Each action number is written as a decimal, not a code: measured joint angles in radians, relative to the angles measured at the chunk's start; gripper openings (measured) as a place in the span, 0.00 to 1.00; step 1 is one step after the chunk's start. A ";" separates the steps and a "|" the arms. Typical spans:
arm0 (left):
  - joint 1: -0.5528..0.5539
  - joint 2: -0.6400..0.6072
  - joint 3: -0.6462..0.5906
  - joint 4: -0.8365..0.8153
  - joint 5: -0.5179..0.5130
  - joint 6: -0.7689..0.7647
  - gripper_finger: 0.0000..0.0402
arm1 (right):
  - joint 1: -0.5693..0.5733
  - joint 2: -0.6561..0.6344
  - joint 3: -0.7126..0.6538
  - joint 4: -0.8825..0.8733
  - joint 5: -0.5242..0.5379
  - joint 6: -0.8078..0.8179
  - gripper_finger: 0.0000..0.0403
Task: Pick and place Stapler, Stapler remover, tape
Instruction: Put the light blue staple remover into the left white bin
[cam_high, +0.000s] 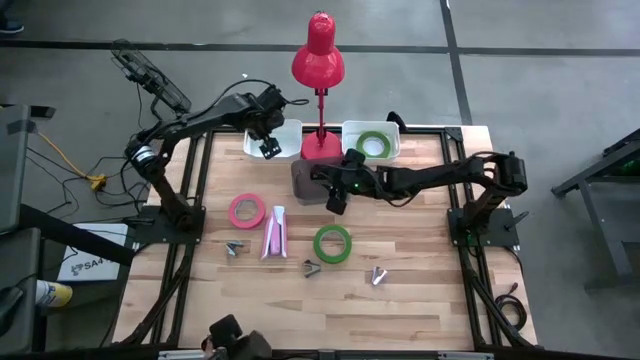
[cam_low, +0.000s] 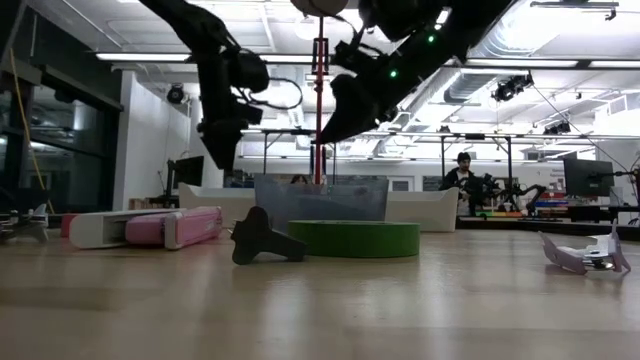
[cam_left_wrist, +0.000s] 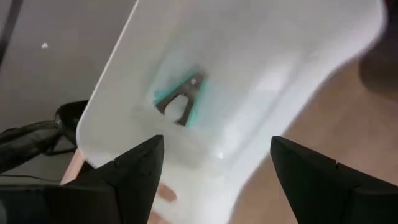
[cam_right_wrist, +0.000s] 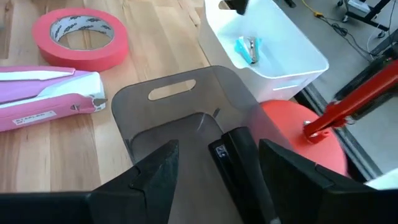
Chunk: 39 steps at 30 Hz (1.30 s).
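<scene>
In the high view we see the right gripper (cam_high: 337, 203) covering part of the grey bin (cam_high: 305, 184), so we cannot make out its contents there. At twelve o'clock, the left gripper (cam_high: 270, 148) overlaps the left white bin (cam_high: 287, 131). The stapler removers (cam_high: 311, 268) are too small to tell details. The black stapler (cam_right_wrist: 239, 163) is cut off by the right wrist picture's edge.

Red lamp (cam_high: 318, 62) between rear bins

Little legible text (stapler (cam_right_wrist: 46, 102) label unreadable).
</scene>
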 joint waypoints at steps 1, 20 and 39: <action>-0.011 -0.012 -0.007 0.004 -0.003 -0.007 0.72 | 0.000 -0.014 0.000 -0.016 0.000 -0.011 0.53; -0.287 -0.374 -0.317 -0.176 0.081 -0.103 0.72 | -0.001 -0.072 0.000 -0.190 -0.011 -0.062 0.53; -0.723 -0.471 -0.526 -0.247 0.267 -0.185 0.72 | 0.000 -0.072 0.000 -0.196 -0.049 -0.102 0.53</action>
